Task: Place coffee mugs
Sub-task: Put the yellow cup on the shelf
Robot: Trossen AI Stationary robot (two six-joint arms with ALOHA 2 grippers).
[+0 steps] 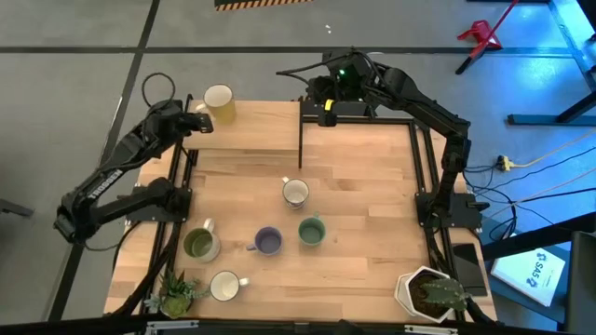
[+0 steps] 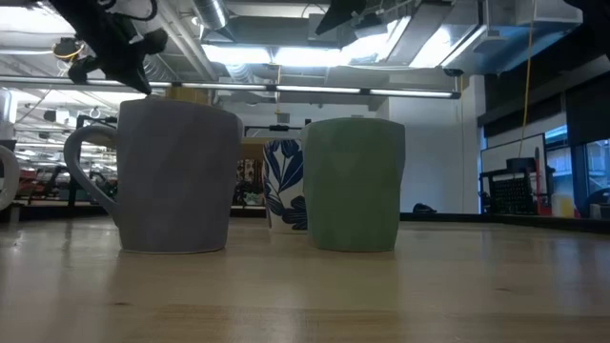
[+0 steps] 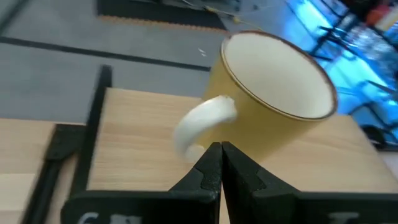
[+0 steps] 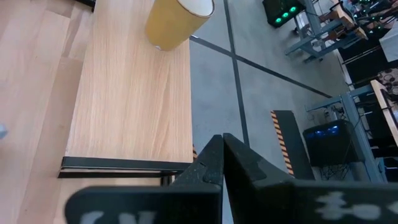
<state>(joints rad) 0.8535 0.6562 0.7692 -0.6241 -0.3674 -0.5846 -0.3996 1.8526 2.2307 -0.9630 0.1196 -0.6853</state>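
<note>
A pale yellow mug stands upright on the raised wooden shelf at the table's far left. My left gripper is shut just on its near-left side, with the fingertips beside the mug's pale handle. On the main board stand a white mug, a purple-blue mug, a sage green mug, an olive green mug and another white mug. My right gripper waits shut at the far edge, clear of every mug. My left gripper's shut fingers come level from the table's near-left side and end right by the lower root of the yellow mug's handle. I cannot tell whether they touch it. The mug rests upright on the shelf.
A small green plant sits at the near left corner and a white plant pot at the near right. A black upright post stands at the shelf's right end. Black frame rails run along both sides. Bare board lies right of the mugs.
</note>
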